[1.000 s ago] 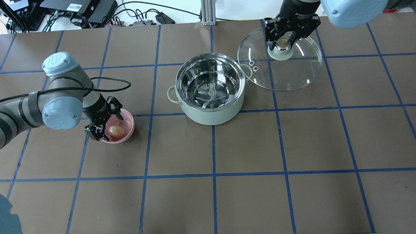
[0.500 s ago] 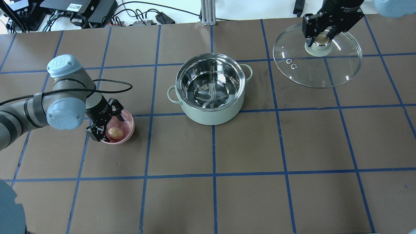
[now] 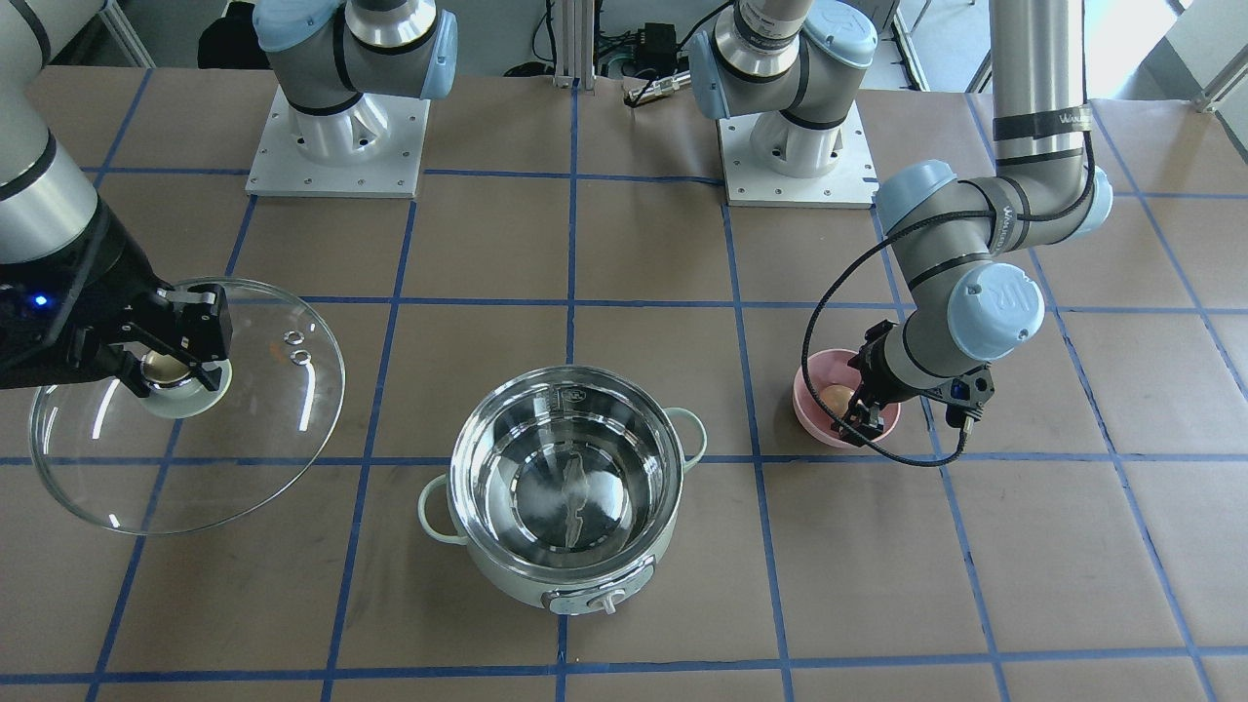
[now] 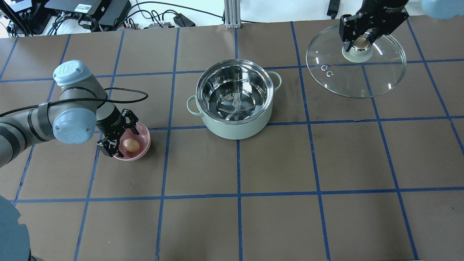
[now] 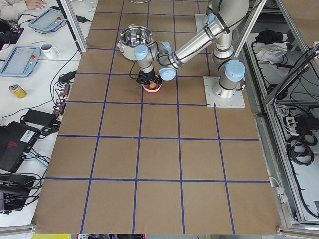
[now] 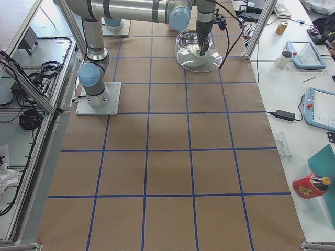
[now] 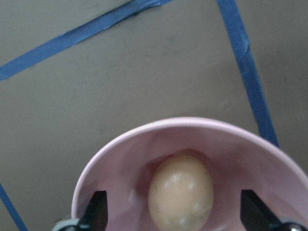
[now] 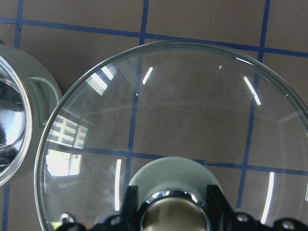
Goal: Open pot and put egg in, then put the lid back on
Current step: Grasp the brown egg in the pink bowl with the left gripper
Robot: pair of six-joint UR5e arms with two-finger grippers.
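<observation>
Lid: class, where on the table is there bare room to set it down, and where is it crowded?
Free: the wide strip of table between pot and robot bases; also the squares between pot and bowl. Crowded: the bowl, where the left claw straddles the egg, and the corner under the held lid.

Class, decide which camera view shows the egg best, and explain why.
Left wrist view: the egg sits large and centred, lying in the pink bowl between the open fingers. Overhead and front views show it tiny in the bowl; exterior left barely shows it; the others miss it.
</observation>
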